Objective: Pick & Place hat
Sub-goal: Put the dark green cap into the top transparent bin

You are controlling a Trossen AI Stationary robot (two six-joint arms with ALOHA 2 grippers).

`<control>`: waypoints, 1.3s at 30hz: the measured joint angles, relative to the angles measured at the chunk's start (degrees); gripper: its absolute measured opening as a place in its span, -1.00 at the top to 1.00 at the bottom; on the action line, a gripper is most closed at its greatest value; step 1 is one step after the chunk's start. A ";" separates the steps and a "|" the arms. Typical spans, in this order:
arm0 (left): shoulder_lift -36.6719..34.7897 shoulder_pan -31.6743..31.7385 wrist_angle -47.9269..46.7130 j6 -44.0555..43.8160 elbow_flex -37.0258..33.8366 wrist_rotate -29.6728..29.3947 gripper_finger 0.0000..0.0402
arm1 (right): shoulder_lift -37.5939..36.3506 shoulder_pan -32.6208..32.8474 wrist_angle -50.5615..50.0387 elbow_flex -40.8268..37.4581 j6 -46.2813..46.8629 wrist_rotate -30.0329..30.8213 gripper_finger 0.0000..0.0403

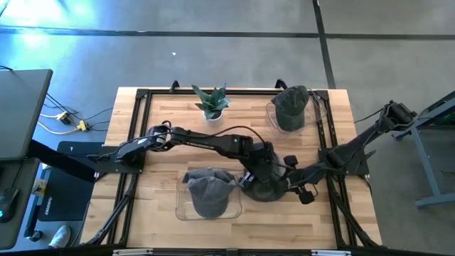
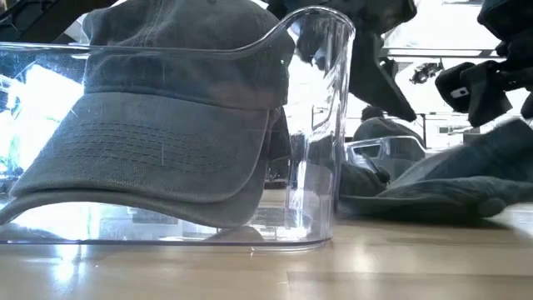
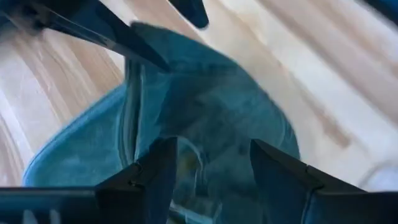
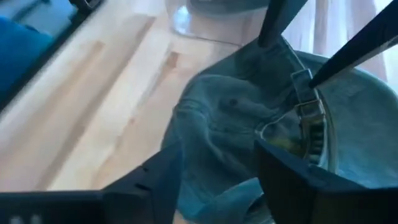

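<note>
A faded grey-green cotton cap was seen lying crumpled on the pale wooden slatted worktop, directly beneath both pincers. The left pincer was positioned over the cap, its two dark fingers parted, with the fabric seen in the gap between them; no grip on the cloth could be made out. The right pincer was held just beside the left one, at the cap's other side, its fingers likewise set apart, with the cap's metal strap buckle seen just ahead of them. Whether either pincer's fingertips touched the fabric could not be told.

Just beside the left pincer, a second grey cap was seen resting in a clear plastic tray. Well beyond the right pincer, near the worktop's far edge, a third dark cap was seated in another clear plastic container. A small green potted plant was noted beside that container.
</note>
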 joint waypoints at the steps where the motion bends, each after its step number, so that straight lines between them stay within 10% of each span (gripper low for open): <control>1: 0.00 0.00 -0.82 1.61 0.00 -1.07 0.03 | 0.93 0.50 0.64 0.00 -0.16 1.48 -0.01; 14: -1.35 0.71 -23.72 -3.37 15.11 -34.24 0.36 | 19.34 5.15 12.24 4.10 -1.95 5.95 0.05; 28: -1.09 6.38 -20.43 -10.64 10.25 -20.03 0.75 | 37.10 11.87 2.33 14.48 -8.48 17.36 -0.23; 39: -0.98 0.91 -8.65 -8.97 7.30 -18.00 0.93 | 39.54 10.06 -0.38 16.20 -9.44 19.60 0.87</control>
